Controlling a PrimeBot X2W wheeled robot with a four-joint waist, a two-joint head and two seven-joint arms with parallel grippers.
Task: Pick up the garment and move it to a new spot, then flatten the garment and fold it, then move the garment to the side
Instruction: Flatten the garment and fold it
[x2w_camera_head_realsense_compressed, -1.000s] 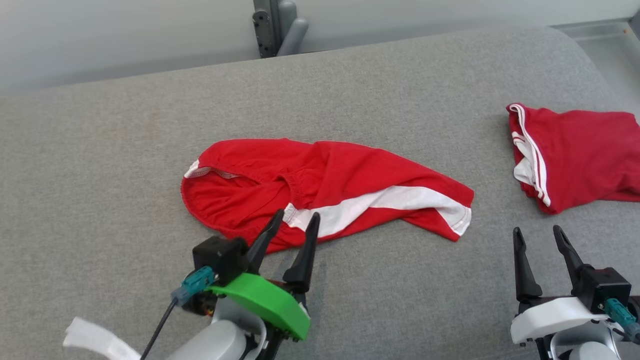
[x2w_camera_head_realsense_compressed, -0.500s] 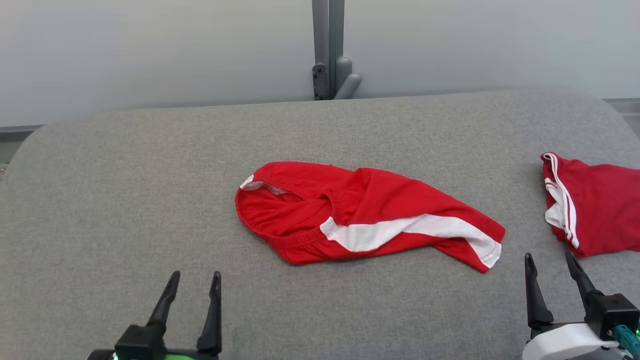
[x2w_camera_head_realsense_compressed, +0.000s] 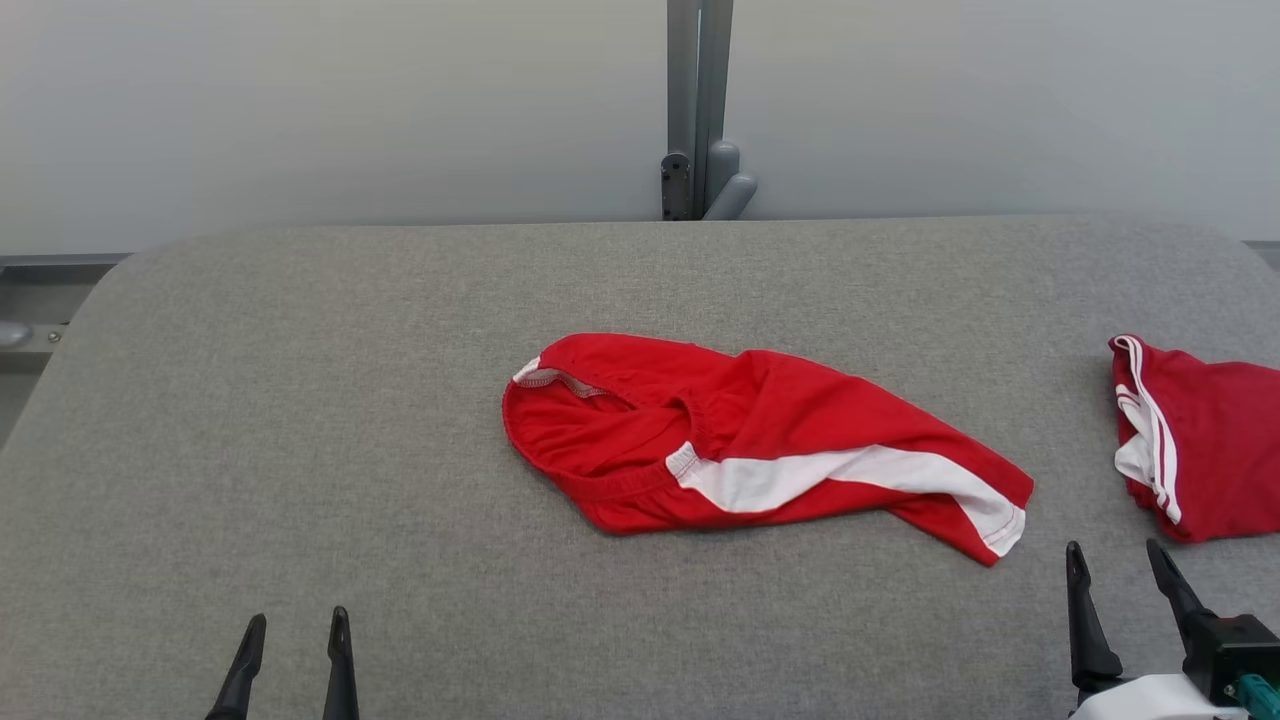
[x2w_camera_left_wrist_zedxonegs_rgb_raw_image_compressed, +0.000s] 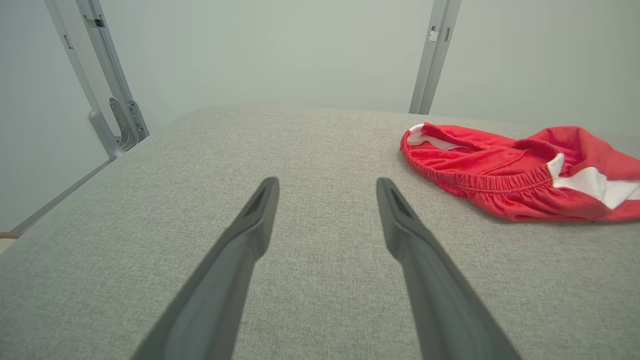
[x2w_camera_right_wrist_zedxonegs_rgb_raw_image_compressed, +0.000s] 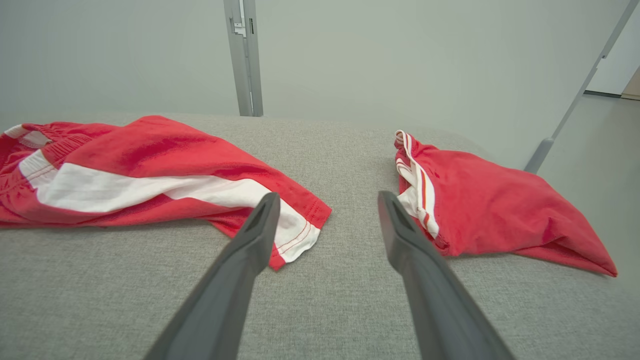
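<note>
A red garment with a white side stripe lies crumpled in the middle of the grey padded table, waistband toward the left. The left wrist view shows its elastic waistband end at the right; the right wrist view shows its hem end at the left. My left gripper sits at the table's near left edge, open and empty, well clear of the cloth. My right gripper is open and empty at the near right, just beyond the garment's hem corner.
A second red garment with thin white stripes lies folded at the table's right edge, also in the right wrist view. A grey metal post stands behind the table against a pale wall.
The head camera has lifted and pulled back, showing more wall. My left gripper has drawn back from the garment's waistband to the near left edge. The garment lies as before.
</note>
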